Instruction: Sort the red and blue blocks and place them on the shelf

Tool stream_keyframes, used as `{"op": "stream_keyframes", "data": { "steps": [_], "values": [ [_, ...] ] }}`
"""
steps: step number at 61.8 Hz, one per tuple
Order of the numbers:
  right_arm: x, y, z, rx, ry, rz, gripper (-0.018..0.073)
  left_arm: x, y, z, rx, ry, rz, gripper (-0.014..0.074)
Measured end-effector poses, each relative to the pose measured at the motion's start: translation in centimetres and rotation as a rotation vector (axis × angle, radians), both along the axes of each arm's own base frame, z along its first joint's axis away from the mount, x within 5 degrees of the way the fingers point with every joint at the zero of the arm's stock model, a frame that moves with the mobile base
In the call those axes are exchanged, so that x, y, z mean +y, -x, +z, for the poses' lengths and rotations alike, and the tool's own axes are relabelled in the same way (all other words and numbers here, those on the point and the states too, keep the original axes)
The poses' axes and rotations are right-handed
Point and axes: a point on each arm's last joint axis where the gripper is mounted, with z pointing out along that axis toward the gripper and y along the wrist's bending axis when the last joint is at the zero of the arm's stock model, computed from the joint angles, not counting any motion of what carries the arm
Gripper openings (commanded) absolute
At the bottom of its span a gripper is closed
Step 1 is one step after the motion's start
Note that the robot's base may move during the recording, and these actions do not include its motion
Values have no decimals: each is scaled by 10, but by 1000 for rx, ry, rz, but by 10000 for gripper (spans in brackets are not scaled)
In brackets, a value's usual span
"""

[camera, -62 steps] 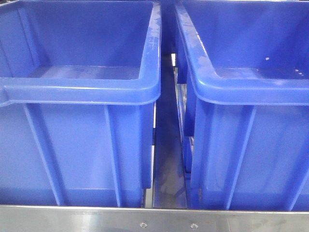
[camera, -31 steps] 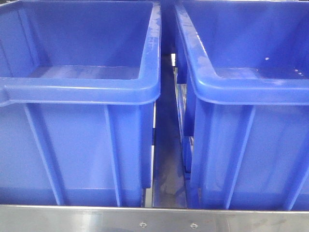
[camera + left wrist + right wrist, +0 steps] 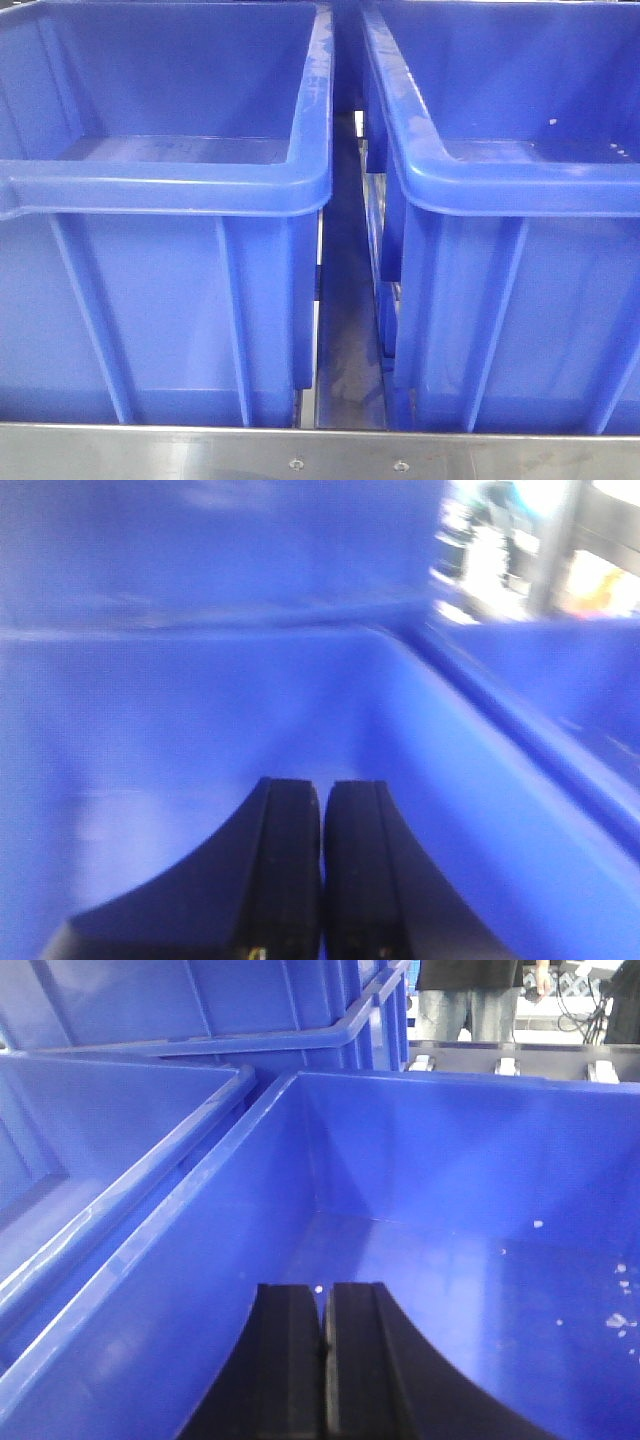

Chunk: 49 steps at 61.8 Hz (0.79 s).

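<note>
Light falls evenly from overhead in the front view, sharp throughout, with pale sheen along the rim of the left bin [image 3: 170, 185] and the right bin [image 3: 500, 180], a dim gap between them, and soft reflections on the steel rail [image 3: 320, 455] below. The left wrist view is soft and smeared all over; beyond the left claw [image 3: 321, 800] the bin wall lacks detail, and the background up and to its right is blown out white. The right wrist view is crisp ahead of the right claw [image 3: 324, 1305], with mild glare on the bin floor and the claw itself dark.
</note>
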Motion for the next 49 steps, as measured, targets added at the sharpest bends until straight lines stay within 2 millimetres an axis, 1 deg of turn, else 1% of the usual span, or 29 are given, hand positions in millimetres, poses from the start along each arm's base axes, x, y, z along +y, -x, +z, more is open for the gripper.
{"op": "stream_keyframes", "data": {
  "steps": [7, 14, 22, 28, 36, 42, 49],
  "values": [
    [-6, 1, 2, -28, 51, -34, 55, 12, 11, 5, 15, -4, 38, 125],
    [-18, 6, 8, -76, 82, -104, 55, 21, 27, 11, 11, -1, 57, 125],
    [-28, 19, 16, -124, 70, -167, 55, 27, 43, 15, 12, -1, 65, 125],
    [-31, 32, 19, -131, 47, -182, 55, 31, 53, 16, 13, -2, 69, 125],
    [-33, 46, 20, -117, 42, -184, 55, 34, 59, 8, 18, -3, 83, 125],
    [-34, 56, 20, -131, 37, -185, 55, 37, 62, -6, 13, 7, 102, 125],
    [-35, 66, 14, -150, 28, -186, 55, 41, 67, -20, 2, 29, 125, 125]
  ]
}}
